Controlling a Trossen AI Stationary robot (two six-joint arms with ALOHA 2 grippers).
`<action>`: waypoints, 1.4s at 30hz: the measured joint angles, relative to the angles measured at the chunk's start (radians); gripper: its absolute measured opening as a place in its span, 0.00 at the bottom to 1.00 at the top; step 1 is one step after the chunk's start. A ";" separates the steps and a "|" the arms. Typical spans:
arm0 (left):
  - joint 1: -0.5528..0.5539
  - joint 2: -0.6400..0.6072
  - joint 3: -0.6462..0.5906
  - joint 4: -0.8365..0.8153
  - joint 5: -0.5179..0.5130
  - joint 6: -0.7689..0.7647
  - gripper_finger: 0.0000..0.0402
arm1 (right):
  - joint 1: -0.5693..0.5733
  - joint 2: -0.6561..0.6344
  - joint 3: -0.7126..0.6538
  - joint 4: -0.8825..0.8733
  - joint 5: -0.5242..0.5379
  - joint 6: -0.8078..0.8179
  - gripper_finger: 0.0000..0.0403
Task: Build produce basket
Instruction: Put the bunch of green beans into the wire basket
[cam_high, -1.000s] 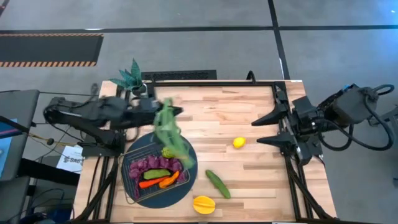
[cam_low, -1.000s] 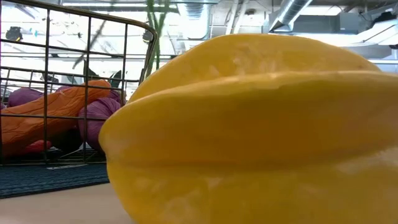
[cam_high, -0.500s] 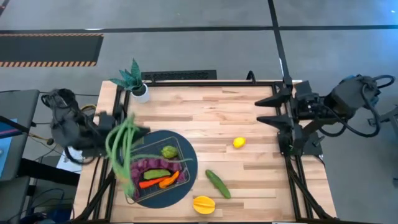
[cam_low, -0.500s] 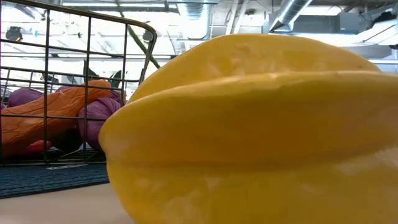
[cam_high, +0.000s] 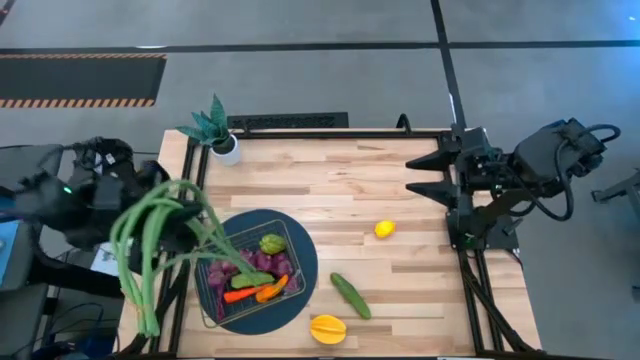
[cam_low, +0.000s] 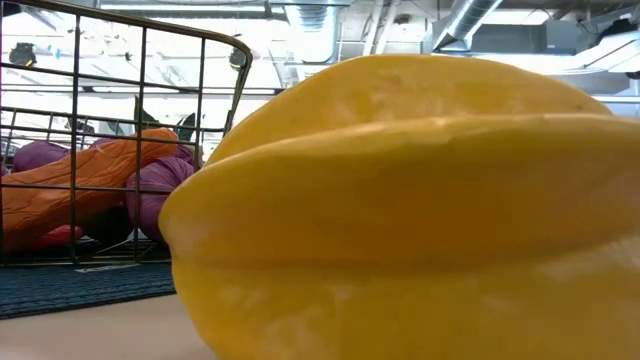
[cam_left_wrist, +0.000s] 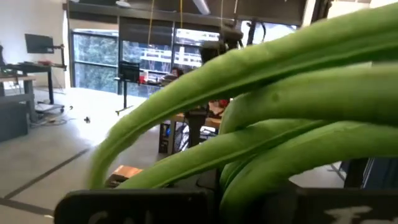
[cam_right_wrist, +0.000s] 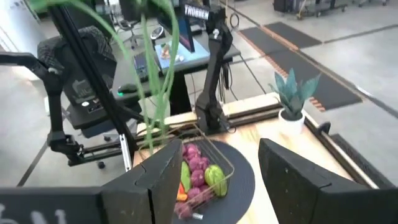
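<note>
Left gripper (cam_high: 172, 222) is off the table's left edge, clenched on a bunch of long green beans (cam_high: 150, 250); the beans arc out and droop past that edge, and a few strands reach over the basket's left rim. In the left wrist view the beans (cam_left_wrist: 292, 124) fill most of the frame right at the fingers.

Basket (cam_high: 298, 243) sits on a dark round mat (cam_high: 305, 295) at the front-left of the table (cam_high: 400, 190). Inside: purple grapes (cam_high: 245, 264), a green pepper (cam_high: 271, 243), a small cucumber-like green piece (cam_high: 252, 280), an orange pepper (cam_high: 271, 289) and a red pepper (cam_high: 238, 296).

Loose on the table: yellow star fruit (cam_high: 328, 328) at the front edge, just off the mat; cucumber (cam_high: 350, 295) just right of the mat; lemon (cam_high: 384, 229) mid-table.

Potted plant (cam_high: 212, 127) at the back-left corner.

Right gripper (cam_high: 425, 177) hangs at the right edge near the back, fingers spread, holding nothing.
</note>
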 joint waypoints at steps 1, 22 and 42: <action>-0.015 0.000 0.020 -0.001 -0.018 0.016 0.00 | 0.000 0.000 0.000 -0.009 0.000 0.012 0.56; -0.044 0.137 0.056 -0.666 -0.104 -0.759 0.00 | 0.000 0.003 0.000 -0.015 0.000 0.036 0.56; 0.396 0.370 0.056 -1.353 0.651 -1.293 0.00 | 0.004 0.029 0.000 -0.016 -0.007 0.083 0.56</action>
